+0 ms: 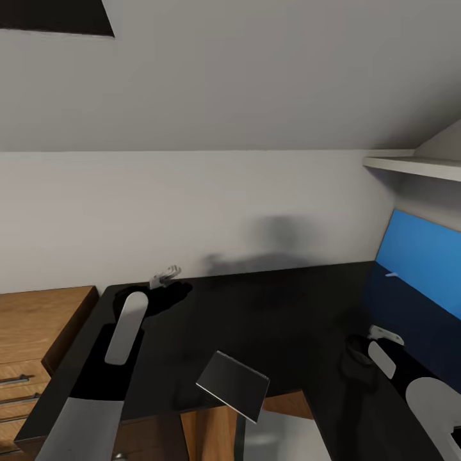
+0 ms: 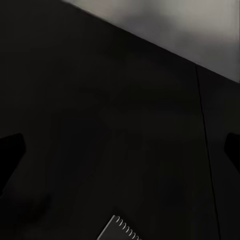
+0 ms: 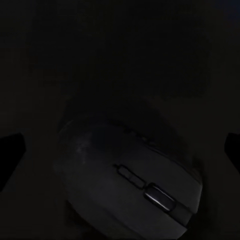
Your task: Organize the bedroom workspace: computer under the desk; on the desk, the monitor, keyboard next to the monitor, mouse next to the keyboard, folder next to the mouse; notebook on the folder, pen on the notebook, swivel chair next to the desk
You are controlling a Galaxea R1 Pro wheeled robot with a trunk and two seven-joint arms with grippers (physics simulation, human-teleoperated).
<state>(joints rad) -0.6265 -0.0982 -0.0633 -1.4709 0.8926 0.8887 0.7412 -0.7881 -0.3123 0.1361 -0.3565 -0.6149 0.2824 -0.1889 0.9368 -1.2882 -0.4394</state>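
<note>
Dark rounded mouse (image 3: 127,182) with scroll wheel; lying on black desk (image 1: 256,320).

Light grey smooth arm links, rounded ends, small pale left tool (image 1: 165,276), right tool (image 1: 384,333)

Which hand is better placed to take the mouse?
Right. The right hand hangs just over the mouse, which lies between its fingers on the desk. The left hand is at the desk's far left end.
</note>
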